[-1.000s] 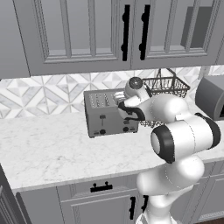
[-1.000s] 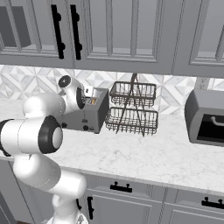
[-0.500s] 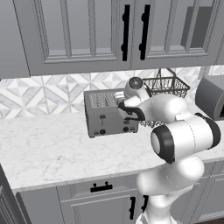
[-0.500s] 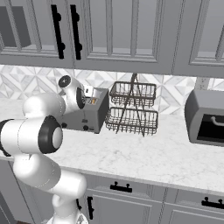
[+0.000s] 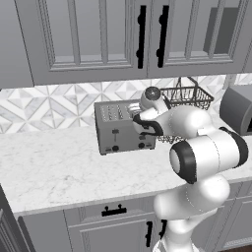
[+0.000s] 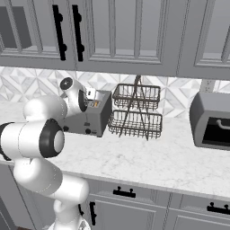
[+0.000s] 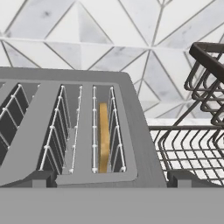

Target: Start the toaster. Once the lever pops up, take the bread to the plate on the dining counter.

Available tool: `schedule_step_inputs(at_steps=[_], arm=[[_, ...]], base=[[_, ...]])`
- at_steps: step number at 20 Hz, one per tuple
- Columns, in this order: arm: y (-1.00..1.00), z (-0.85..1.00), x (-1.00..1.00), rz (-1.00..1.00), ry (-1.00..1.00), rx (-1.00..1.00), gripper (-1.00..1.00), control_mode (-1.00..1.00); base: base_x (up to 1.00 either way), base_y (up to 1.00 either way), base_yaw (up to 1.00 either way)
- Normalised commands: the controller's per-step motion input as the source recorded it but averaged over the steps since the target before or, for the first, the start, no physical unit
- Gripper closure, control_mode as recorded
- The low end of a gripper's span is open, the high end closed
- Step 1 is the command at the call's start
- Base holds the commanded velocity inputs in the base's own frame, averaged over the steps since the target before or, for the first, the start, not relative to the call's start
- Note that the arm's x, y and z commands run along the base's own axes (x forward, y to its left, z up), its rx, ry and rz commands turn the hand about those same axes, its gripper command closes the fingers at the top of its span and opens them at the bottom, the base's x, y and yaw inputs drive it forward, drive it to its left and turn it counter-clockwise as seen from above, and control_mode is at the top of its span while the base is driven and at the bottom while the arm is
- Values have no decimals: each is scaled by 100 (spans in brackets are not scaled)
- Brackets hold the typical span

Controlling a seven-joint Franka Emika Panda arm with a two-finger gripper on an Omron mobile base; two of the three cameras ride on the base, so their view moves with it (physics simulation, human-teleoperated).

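**Hovering over the toaster, lever not pushed yet**

The gripper [image 5: 134, 114] is hanging right over the top right end of the toaster [image 5: 118, 133] with its jaws spread wide apart and nothing between them. In the hand camera the two dark finger tips [image 7: 181, 178] are poking up at 6 o'clock, sitting on either side of the toaster's right-hand slots. The bread [image 7: 103, 135] is sitting down in the rightmost slot, dead centre of that camera, tan edge up. A wire basket rack [image 7: 192, 131] is crowding in at 3 o'clock, just beside the toaster.

My read: we're at the "start it" step. The black levers [image 5: 116, 132] are on the front face, so from here the hand is needing to come forward off the top and drop down the front, around 6 o'clock in the hand camera. I'd press with one finger tip square on the lever for the bread's side, going straight down so it isn't sliding off. Watch the rack on the right; swinging that way is asking for a snag. The plate is somewhere else, so that's for later.
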Motion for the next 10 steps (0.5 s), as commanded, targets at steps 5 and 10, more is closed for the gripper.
schedule_step_inputs(at_steps=[5, 10], arm=[[0, 0, 0, 0, 0, 0, -100, -100], [0, 0, 0, 0, 0, 0, -100, -100]], base=[[0, 0, 0], [0, 0, 0]])
